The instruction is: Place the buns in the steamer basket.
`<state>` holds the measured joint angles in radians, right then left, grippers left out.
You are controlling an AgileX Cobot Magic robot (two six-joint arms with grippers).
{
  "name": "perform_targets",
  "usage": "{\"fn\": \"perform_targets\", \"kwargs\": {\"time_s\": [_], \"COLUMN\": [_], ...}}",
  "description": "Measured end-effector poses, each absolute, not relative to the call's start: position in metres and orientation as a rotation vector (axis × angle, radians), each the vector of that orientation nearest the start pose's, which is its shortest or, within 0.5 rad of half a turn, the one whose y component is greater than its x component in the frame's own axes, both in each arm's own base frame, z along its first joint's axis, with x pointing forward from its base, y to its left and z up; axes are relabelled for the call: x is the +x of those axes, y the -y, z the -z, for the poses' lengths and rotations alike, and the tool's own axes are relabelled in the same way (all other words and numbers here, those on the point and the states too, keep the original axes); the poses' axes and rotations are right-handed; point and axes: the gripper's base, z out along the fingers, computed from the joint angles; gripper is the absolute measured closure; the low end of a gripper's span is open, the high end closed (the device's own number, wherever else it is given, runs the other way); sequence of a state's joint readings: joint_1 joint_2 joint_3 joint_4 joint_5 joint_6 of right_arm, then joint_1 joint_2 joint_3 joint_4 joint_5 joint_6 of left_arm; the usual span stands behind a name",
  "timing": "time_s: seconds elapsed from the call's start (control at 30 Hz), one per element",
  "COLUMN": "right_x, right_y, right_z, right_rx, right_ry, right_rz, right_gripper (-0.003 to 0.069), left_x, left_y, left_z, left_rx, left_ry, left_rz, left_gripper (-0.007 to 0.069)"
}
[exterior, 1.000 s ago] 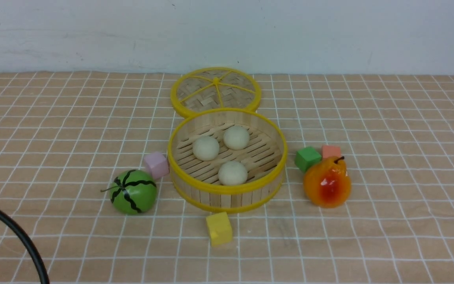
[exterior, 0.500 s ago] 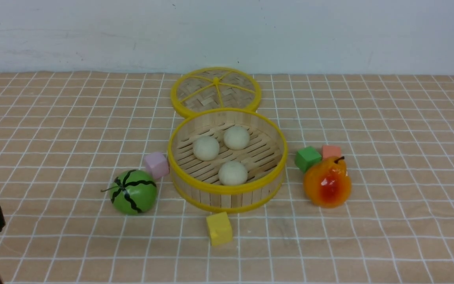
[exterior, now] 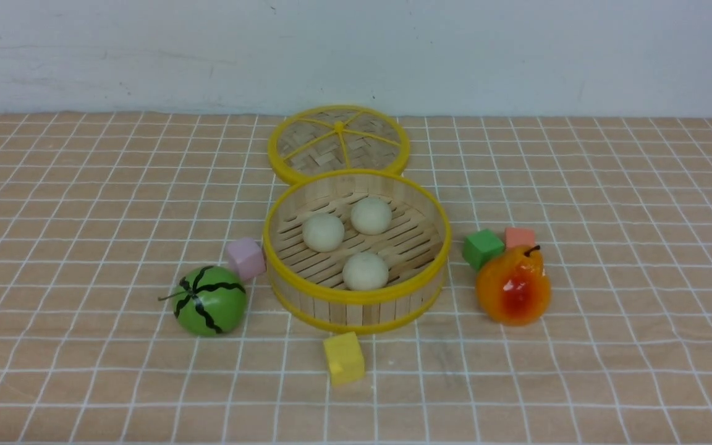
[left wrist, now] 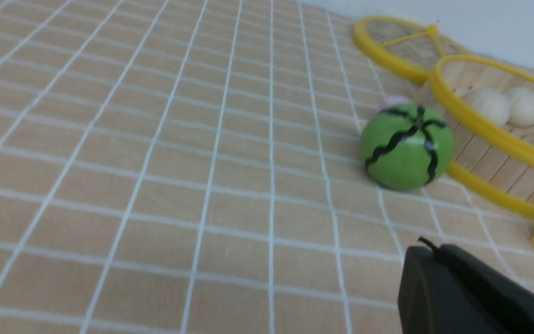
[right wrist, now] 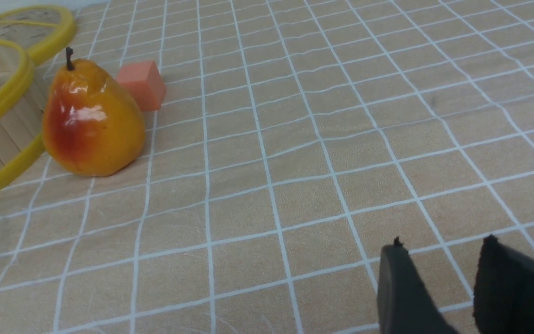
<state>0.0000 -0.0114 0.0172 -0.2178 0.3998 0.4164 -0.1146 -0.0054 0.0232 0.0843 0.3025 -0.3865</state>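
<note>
Three cream-white buns point(exterior: 323, 232) point(exterior: 371, 216) point(exterior: 365, 271) lie inside the round bamboo steamer basket point(exterior: 356, 295) at the table's middle. Neither gripper shows in the front view. In the left wrist view my left gripper point(left wrist: 434, 247) is shut and empty, low over the cloth, short of the basket point(left wrist: 480, 125) with its buns point(left wrist: 487, 105). In the right wrist view my right gripper point(right wrist: 443, 243) has its jaws apart and empty over bare cloth, well away from the basket's rim point(right wrist: 3, 99).
A green striped watermelon ball point(exterior: 209, 301) and a pink cube point(exterior: 246, 258) sit left of the basket. A yellow cube point(exterior: 343, 358) lies in front, the woven lid point(exterior: 338, 143) behind. A pear point(exterior: 513, 285), green cube point(exterior: 483, 248) and orange cube point(exterior: 520, 237) sit on the right.
The left arm's black cable and gripper at the front view's lower left corner have drawn back out of that view. The buns and basket have not moved.
</note>
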Motion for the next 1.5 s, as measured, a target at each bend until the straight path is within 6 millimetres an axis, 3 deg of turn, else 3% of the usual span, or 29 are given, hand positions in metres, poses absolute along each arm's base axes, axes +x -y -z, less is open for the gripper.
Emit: {"fn": "perform_targets", "kwargs": {"time_s": [0.13, 1.5], "right_x": [0.0516, 0.0516], "right_y": [0.0077, 0.0077], "right_z": [-0.173, -0.173], "right_rx": [0.259, 0.259], "right_ry": [-1.862, -1.862], "right_rz": [-0.069, -0.069], "right_gripper": [0.0418, 0.0418], "left_x": [0.0527, 0.0526], "left_y": [0.0035, 0.0035], "left_z": [-0.1706, -0.1699], "left_rx": [-0.205, -0.207], "left_ry": [-1.869, -1.873], "left_rz": [0.267, 0.268], "left_gripper": [0.0638, 0.0628]}}
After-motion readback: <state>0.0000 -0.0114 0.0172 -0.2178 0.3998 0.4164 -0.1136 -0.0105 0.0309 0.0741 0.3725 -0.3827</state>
